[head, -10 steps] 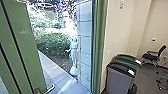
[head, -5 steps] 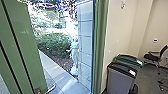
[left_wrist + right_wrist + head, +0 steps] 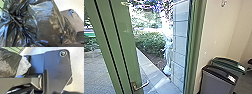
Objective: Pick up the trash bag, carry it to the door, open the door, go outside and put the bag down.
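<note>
The green door [image 3: 125, 50] stands ajar at the left of the head view, with its lever handle [image 3: 142, 86] low on its edge. Through the opening beside it, the paved walk [image 3: 150, 72] outside can be seen. A black trash bag [image 3: 43, 28] shows large in the left wrist view, shiny and bunched into tight folds at one side. Part of the bag [image 3: 9, 63] also appears in the right wrist view, near the robot's own dark plate. The fingers of both grippers cannot be made out.
Two bins, one with a dark lid [image 3: 220, 71] and one with a green lid [image 3: 227, 63], stand by the wall right of the green door frame [image 3: 195, 50]. Outside are a hedge [image 3: 150, 43] and a pale figure [image 3: 167, 50] beside a block wall [image 3: 180, 45].
The head camera has turned left: the doorway and bins sit farther right, more of the door and its handle shows, and paving appears beyond the door at the left.
</note>
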